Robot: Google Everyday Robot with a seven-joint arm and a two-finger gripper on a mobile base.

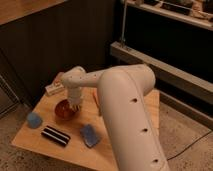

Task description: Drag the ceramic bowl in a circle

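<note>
The ceramic bowl (64, 110) is small, round and glossy red-orange with a darker inside. It sits on the wooden table (135, 107), left of centre. My gripper (75, 107) hangs from the white arm (122, 105) and reaches down at the bowl's right rim. The fingers show below the arm's wrist.
A small blue round object (34, 120) lies at the table's left. A black striped bar (55, 135) lies near the front edge. A blue sponge (90, 135) lies in front of the bowl. A narrow orange object (95, 100) lies right of the bowl. A pale packet (54, 88) sits at the back left.
</note>
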